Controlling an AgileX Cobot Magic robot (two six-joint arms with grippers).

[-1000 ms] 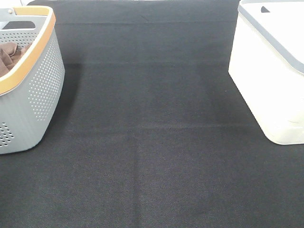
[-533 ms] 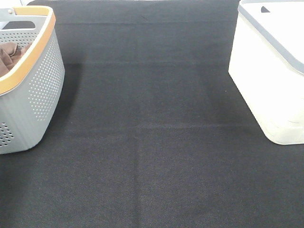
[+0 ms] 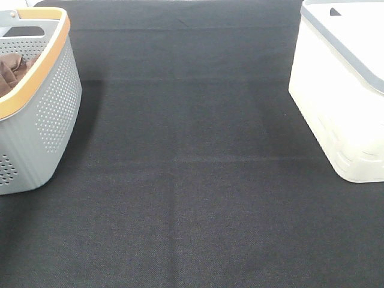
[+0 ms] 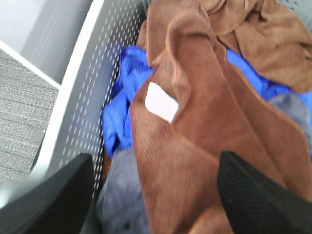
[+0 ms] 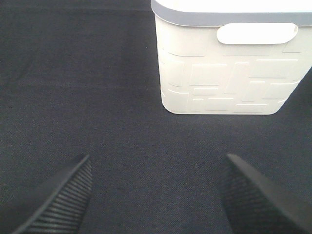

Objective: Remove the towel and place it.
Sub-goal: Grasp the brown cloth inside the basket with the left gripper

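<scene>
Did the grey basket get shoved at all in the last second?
No. The grey basket sits at the same spot on the dark table mat, and its gap to the white bin is unchanged.

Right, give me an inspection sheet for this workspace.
Surface: black woven table cover, flat.
Job's things: reddish-brown microfibre towel with a white tag, crumpled on top inside the grey perforated plastic basket with a tan rim on the left.
Clutter: blue cloth, grey cloth and second brown cloth in the same basket; white plastic bin with a grey rim on the right.
Grippers: left gripper open, over the towel; right gripper open, over the surface, facing the bin.
Cables: nothing seen.
Surroundings: nothing seen.
</scene>
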